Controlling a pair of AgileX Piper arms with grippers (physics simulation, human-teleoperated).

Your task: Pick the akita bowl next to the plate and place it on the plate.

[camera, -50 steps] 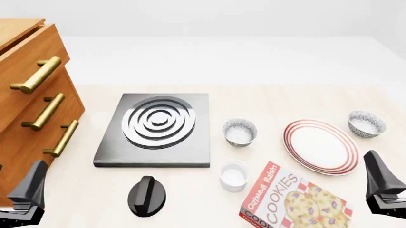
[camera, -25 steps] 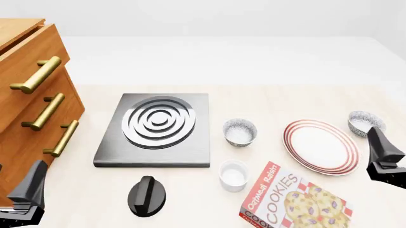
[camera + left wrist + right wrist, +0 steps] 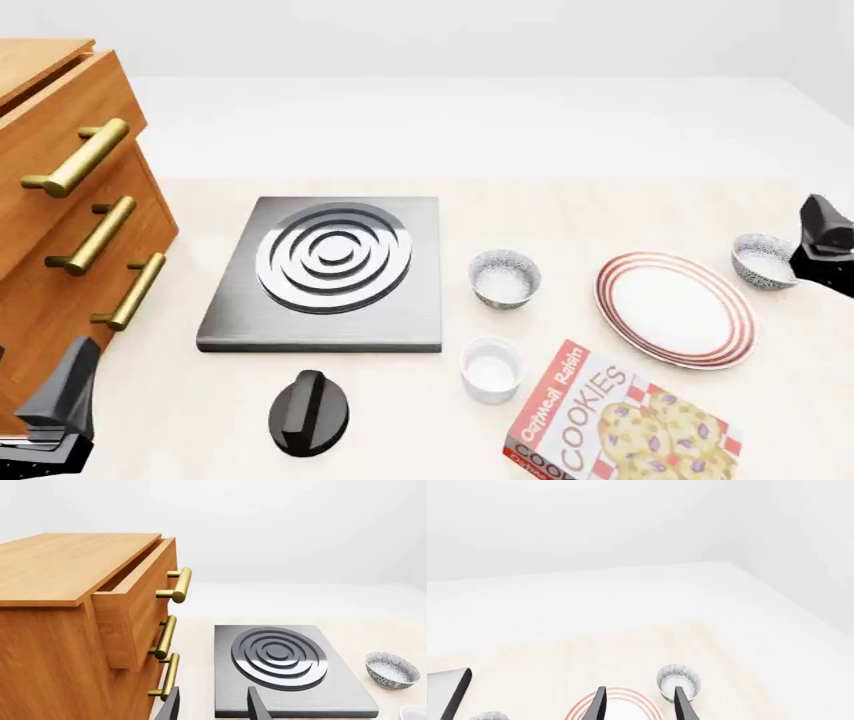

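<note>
Hovering with parted, empty fingers, the right gripper [image 3: 638, 705] has the akita bowl [image 3: 678, 681] just beyond one fingertip, beside the plate [image 3: 617, 707] lying between the two tips. The left gripper [image 3: 212, 706] is also parted and empty.

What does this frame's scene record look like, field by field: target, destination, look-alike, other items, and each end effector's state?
target: akita bowl, beside the plate's far right edge, on the table
destination: plate, nothing on it
look-alike: second speckled bowl, between stove burner and plate
other items: white cup, cookie box, black knob, wooden drawer unit
right end effector: open, near the akita bowl, holding nothing
left end effector: open, low by the drawer unit
progress: bowl not yet grasped
</note>
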